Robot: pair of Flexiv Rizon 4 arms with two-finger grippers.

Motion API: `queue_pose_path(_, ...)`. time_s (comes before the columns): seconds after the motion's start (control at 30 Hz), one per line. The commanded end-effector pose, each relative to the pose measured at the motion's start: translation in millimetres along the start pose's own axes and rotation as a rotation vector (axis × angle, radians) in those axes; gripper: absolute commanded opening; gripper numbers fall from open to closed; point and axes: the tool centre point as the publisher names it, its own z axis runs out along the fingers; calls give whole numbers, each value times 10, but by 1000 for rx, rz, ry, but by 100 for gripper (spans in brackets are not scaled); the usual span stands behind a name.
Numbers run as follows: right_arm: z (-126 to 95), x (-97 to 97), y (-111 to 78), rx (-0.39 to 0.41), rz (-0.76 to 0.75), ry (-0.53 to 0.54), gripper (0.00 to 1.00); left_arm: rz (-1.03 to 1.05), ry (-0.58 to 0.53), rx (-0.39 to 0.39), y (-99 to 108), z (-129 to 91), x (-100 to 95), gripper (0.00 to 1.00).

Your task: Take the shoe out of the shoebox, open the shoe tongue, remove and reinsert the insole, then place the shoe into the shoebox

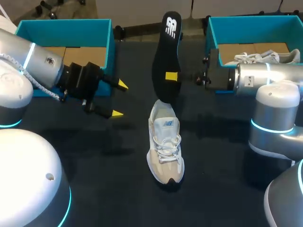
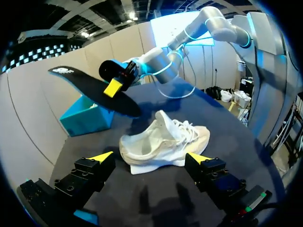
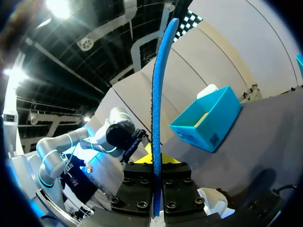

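A pale shoe (image 1: 165, 147) stood upright on its sole in the middle of the dark table (image 1: 94, 179), toe toward the near edge and heel toward the far side, laces loose over the tongue. Above and beyond its heel the black insole (image 1: 165, 52) was held up in the air. Its printed end pointed to the far side and its lower end hung just over the shoe's opening; whether it touched the heel could not be told. The right claw (image 1: 172, 76), reaching in from the right, was closed on the insole at about mid-length. One yellow tip pressed the visible face, and in the right wrist view the insole ran edge-on between the two fingers. The left claw (image 1: 119, 99) hung over the table to the left of the shoe and well apart from it, its fingers spread wide with nothing between them. In the left wrist view the shoe lay ahead of those fingers. An open teal shoebox (image 1: 106, 33) sat at the far left with a bare cardboard floor. A second teal shoebox (image 1: 214, 33) at the far right held another pale shoe (image 1: 258, 57), partly behind the right arm.
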Motion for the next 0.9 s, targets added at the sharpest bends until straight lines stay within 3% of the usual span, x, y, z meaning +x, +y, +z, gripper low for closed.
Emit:
queue_pose_path(0.03, 2, -18, -78, -7, 9, 1, 0, -30, -14, -33, 105, 90, 82, 100)
queue_pose_path(0.9, 6, -23, -101, -7, 17, 7, 0, -35, -15, -41, 156, 105, 89, 100)
